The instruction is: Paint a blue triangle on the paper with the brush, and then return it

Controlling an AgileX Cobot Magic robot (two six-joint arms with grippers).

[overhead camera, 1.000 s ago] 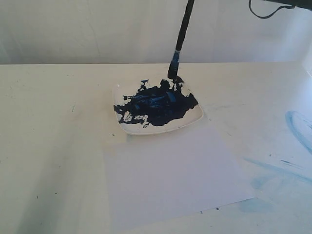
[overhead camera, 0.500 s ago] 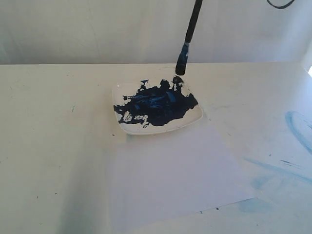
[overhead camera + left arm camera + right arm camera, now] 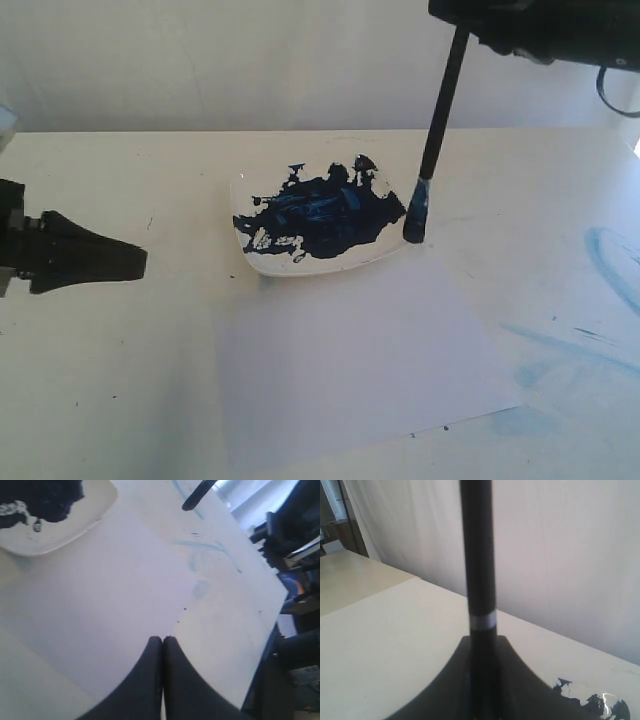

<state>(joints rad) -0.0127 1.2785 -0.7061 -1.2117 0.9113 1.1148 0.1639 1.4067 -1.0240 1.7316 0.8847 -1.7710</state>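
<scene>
Paper (image 3: 350, 370) blank; no triangle yet. Right pincer (image 3: 481, 652) clamps loaded brush (image 3: 437, 110) beside dish (image 3: 300, 266); left pincer (image 3: 162, 647) together, empty. Painting and return remain.

Robot lab workbench.
Cream tabletop (image 3: 120, 200) with pale-blue paint smears (image 3: 612, 262) at three o'clock, plain white backdrop (image 3: 200, 60) at twelve, cluttered gear (image 3: 287, 560) past the table edge.

1 table (image 3: 120, 340) is carrying 1 square white dish (image 3: 330, 266), which is holding 1 dark-blue paint blotch (image 3: 320, 215). 1 paper (image 3: 350, 370) is lying just in front of the dish. 1 brush (image 3: 437, 120) is standing beside the dish's right edge. 2 grippers are showing: 1 left gripper (image 3: 130, 262) left of the dish and 1 right gripper (image 3: 481, 680) above and right of it. Pale-blue smears (image 3: 560, 345) right of the dish are running together, too faint for counting.
</scene>
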